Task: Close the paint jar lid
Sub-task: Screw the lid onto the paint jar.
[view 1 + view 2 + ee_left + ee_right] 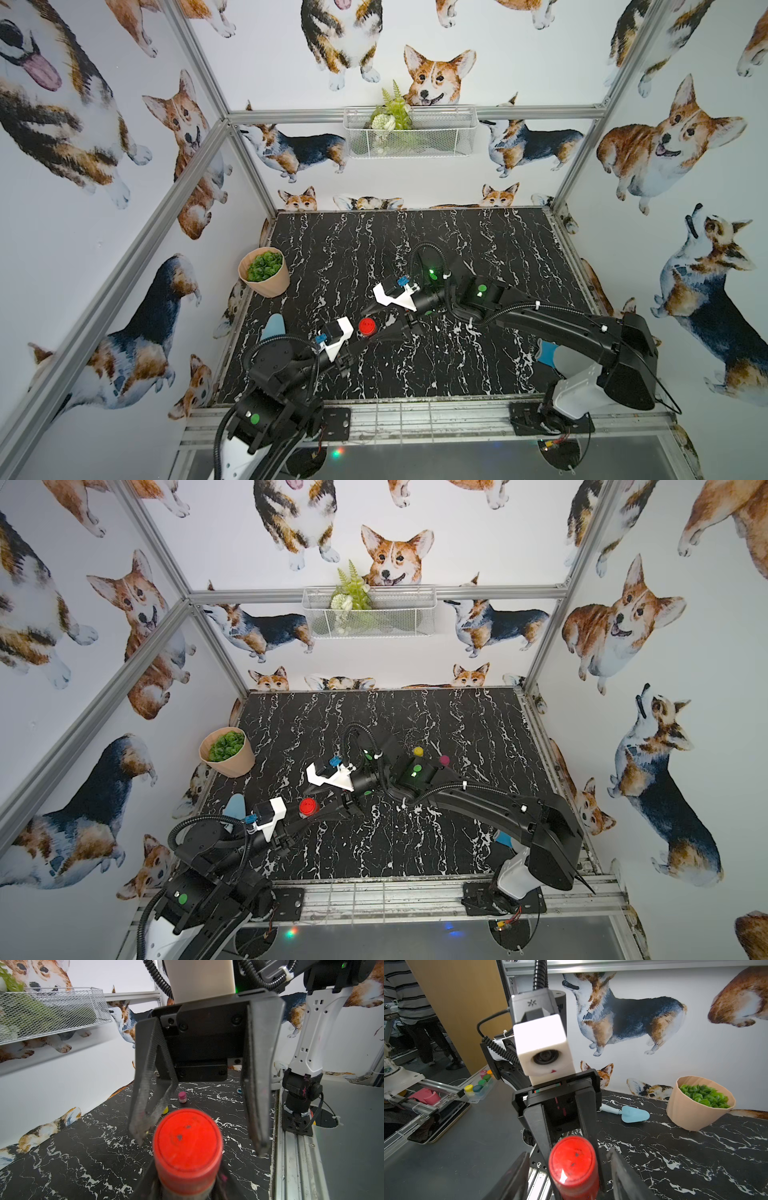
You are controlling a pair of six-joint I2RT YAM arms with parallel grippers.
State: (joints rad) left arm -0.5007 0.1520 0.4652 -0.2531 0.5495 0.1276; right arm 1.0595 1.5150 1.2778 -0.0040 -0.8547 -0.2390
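So the red paint jar (367,326) is up off the bench (457,249) as far as I can tell, over its left half and nearer the front edge than the back. The lid (188,1138) is already sitting on top, but I can't tell if it's actually screwed down or just resting there.

My left tool (572,1147) is clenched round the jar's body under the lid. My right tool (198,1140) has its fingers spread on either side of the lid, with a visible gap on both sides, so it's got hold of nothing.

What worries me:
- If the right tool bites off-centre, the lid could cock sideways and cross-thread.
- If the left grip is too light, the jar just spins along with the lid and nothing tightens.
- There are paint smears on the fingers, so a slip wouldn't surprise me.

The plant pot (264,274) and trowel (633,1113) by the left edge are well clear.
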